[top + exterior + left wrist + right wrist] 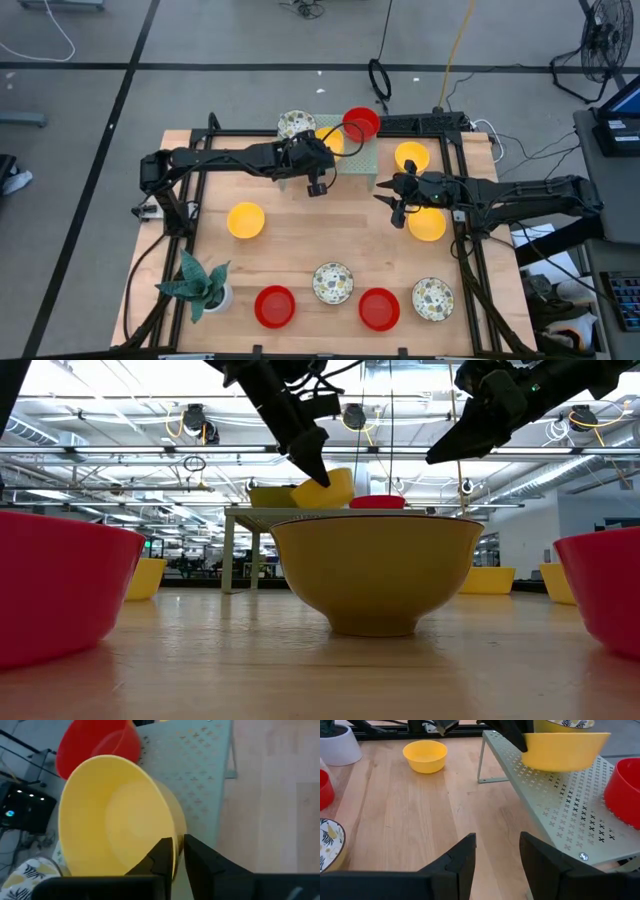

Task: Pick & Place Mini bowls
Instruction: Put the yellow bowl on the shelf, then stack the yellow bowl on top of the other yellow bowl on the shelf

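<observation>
The left gripper (177,855) has its fingers clamped on the rim of a plain yellow mini bowl (117,815), holding it tilted just above the pale green perforated metal rack (355,160) at the table's far edge. A red bowl (361,123) and a speckled white bowl (296,125) sit at that rack already. The right gripper (497,857) waits with fingers apart near the table's right edge. By my judgement most work remains: seven bowls are spread over the wooden table (320,240).

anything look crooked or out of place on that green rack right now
One thing: the yellow bowl over the pale green rack is tilted, because the left gripper has its fingers pinched on the rim. The red bowl on the rack sits level. Nothing spilled or broken.
</observation>
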